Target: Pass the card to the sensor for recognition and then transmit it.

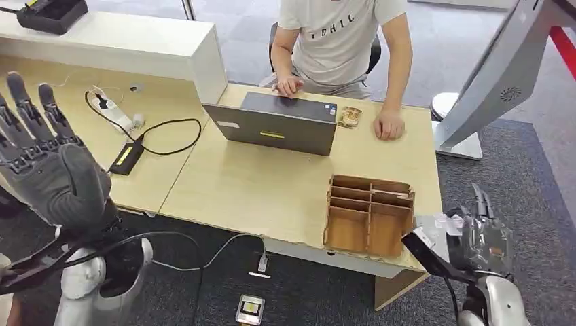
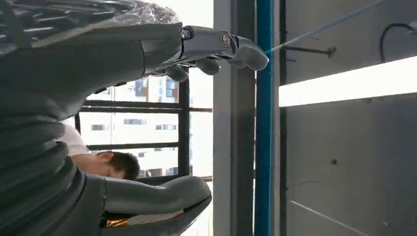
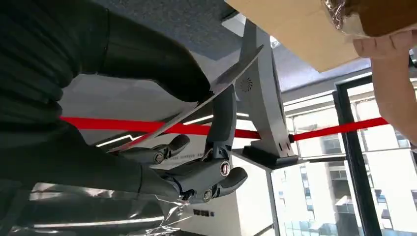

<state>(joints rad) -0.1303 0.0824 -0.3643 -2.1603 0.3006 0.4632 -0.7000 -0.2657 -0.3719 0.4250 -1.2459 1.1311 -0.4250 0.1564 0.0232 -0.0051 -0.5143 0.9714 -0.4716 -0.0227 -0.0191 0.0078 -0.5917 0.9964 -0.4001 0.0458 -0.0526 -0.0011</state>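
Light grey card [image 1: 426, 252] pinched in right hand [image 1: 479, 239] beside desk [image 1: 272, 190]; left hand [image 1: 51, 166] spread, empty; sensor pass + handover prob. both pending.

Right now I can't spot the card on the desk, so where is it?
The card is pinched in the right hand, low on the right in the head view, just off the desk's edge beside the wooden organizer.

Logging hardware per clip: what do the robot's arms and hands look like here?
The left hand has a dark grey ribbed cover with darker segmented fingers. The right hand is grey too, with small round metal fittings along its fingers and clear crinkled plastic wrap at the wrist. Both forearms are silver, and black cables run beside each.
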